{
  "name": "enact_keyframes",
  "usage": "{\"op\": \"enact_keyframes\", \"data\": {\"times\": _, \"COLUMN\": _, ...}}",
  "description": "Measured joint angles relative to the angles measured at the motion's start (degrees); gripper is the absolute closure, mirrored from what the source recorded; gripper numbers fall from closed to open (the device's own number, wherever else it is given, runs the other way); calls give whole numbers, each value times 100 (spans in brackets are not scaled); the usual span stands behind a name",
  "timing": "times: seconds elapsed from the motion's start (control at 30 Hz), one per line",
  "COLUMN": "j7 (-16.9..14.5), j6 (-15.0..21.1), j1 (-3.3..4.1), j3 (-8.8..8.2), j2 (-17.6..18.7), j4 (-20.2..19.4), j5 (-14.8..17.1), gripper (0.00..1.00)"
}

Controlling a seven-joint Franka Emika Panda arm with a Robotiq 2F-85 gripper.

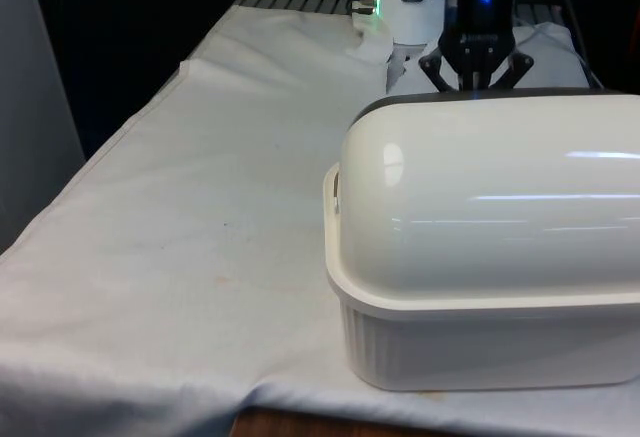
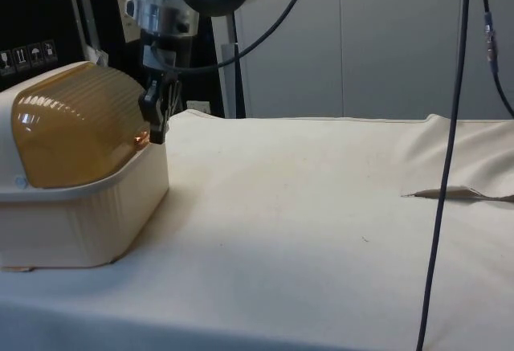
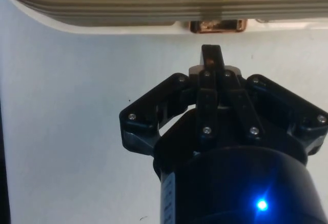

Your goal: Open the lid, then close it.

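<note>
This looks like a robotics lab rather than a home. The bench (image 1: 180, 257) is draped in a plain white cloth (image 2: 321, 206) that wrinkles at the edges, and black curtains (image 1: 150, 17) close off the far end. Loose black cables (image 2: 450, 166) hang down in the side view, past pale cabinet panels (image 2: 385, 38). A bread box (image 1: 490, 257) (the one homely thing here) sits on the cloth like a test prop.

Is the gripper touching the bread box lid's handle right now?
Apart. In the wrist view, white cloth shows between the gripper and the lid's handle.
</note>
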Motion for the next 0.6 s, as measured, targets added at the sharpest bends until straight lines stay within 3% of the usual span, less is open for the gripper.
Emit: {"op": "enact_keyframes", "data": {"times": 0.6, "j7": -6, "j6": 57, "j1": -11, "j3": -6, "j2": 195, "j4": 269, "j5": 6, "gripper": 100}}
